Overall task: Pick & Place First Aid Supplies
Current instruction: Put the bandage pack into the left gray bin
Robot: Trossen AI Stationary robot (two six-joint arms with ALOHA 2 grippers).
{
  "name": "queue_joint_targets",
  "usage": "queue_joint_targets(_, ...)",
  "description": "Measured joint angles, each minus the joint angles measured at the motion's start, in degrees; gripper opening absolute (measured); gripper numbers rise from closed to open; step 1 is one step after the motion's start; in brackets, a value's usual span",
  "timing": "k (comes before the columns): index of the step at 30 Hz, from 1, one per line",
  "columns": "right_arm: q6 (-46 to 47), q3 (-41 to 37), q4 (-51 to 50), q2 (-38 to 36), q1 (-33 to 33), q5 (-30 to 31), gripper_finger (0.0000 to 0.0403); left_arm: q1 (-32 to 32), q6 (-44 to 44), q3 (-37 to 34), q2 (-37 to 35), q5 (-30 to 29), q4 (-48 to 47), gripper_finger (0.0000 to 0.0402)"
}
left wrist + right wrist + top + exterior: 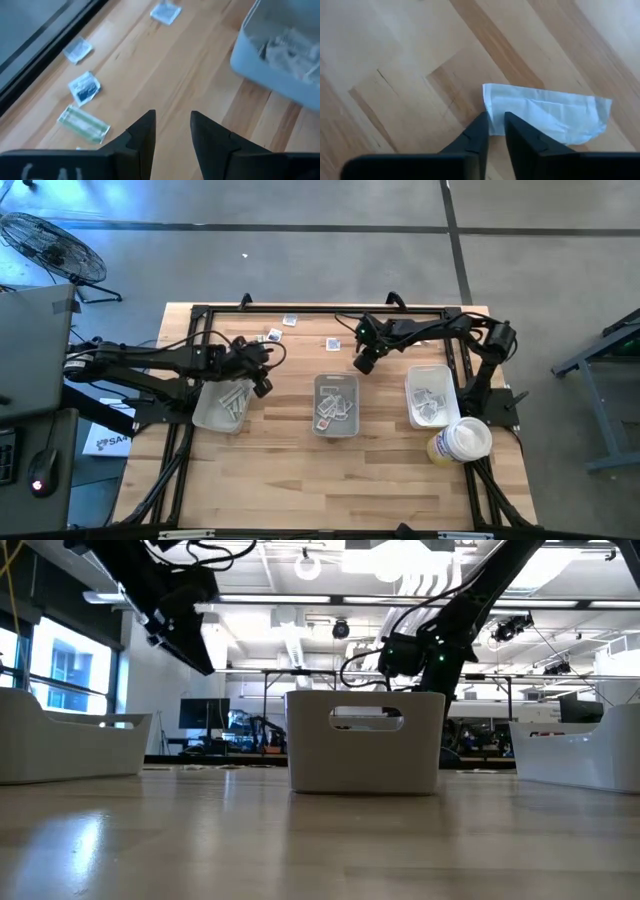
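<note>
My right gripper [496, 125] is closing on a plain white oblong wrapper [547, 114]. In the high view it [362, 363] hangs low over the table just beyond the middle tray's far edge. My left gripper [172, 125] is open and empty, above the table by the left tray's far right corner [262, 377]. Loose packets lie flat on the wood ahead of it: a pale green strip [83, 123] and square sachets [85, 86], [77, 50], [166, 13]. My right gripper is about to pinch the white wrapper by one short end [490, 116] between its two fingers. The rest of the wrapper sticks out past the fingertips, flat on the table.
Three trays stand in a row: a left one [222, 405] with green strips, a grey middle one [336, 402] with sachets, a white right one [430, 395] with white wrappers. A round white tub [460, 442] stands near the right tray. A black frame [320, 310] runs along the far edge.
</note>
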Motion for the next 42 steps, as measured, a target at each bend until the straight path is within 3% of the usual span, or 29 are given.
queue_joint_targets(6, 0.0, -0.1, 0.2, -0.4, 0.0, -0.1, 0.0005, 0.0, 2.7, -3.1, 0.0, 1.8, 10.1, 0.012)
queue_joint_targets(17, -0.6, -0.2, 1.8, -9.2, 0.1, -6.4, 0.0003, 0.0, 12.9, -8.5, 0.0, 1.9, 27.6, 0.012)
queue_joint_targets(21, -2.6, -0.2, 8.5, -11.8, 1.5, -13.0, 0.0001, 0.0, 17.1, -9.8, 0.5, 2.8, 34.8, 0.012)
queue_joint_targets(27, -5.6, -0.2, 22.1, -11.9, 5.8, -30.9, 0.0001, 0.0, 26.0, -10.0, 4.8, 6.5, 44.8, 0.0122)
queue_joint_targets(32, -6.5, -0.2, 29.5, -11.9, 10.3, -39.3, 0.0001, 0.0, 35.1, -10.0, 10.1, 8.4, 53.3, 0.016)
queue_joint_targets(36, -7.8, -0.1, 30.6, -11.9, 13.6, -41.0, 0.0001, 0.0, 38.4, -9.2, 14.0, 9.3, 59.4, 0.021)
queue_joint_targets(42, -7.6, -0.1, 32.5, -11.9, 16.4, -42.2, 0.0001, 0.0, 42.2, -6.8, 18.5, 19.1, 58.6, 0.0239)
